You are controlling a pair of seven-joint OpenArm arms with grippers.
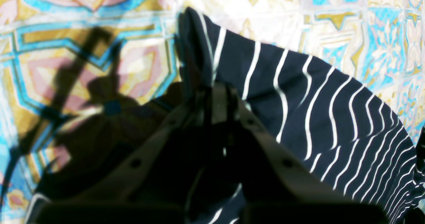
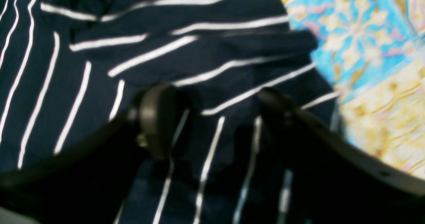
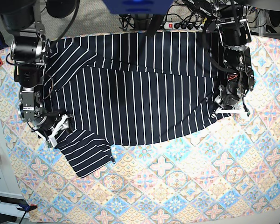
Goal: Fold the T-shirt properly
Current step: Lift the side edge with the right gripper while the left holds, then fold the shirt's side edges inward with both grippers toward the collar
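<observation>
Left gripper [image 1: 212, 94] pinches the T-shirt [image 3: 144, 102]; only its wrist view shows that; right gripper [image 2: 212, 117] gapes.

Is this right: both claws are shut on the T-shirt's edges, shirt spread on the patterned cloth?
Not quite. Only the left claw is shut on the T-shirt. The right claw stands open over the fabric, as the right wrist view shows. The shirt does lie spread on the patterned cloth.

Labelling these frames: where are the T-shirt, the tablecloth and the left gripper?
T-shirt [image 3: 130, 107], base view, striped middle.
Tablecloth [image 3: 186, 186], base view, bare patterned area.
Left gripper [image 1: 215, 94], left wrist view, closed fingertips pinching cloth.
</observation>
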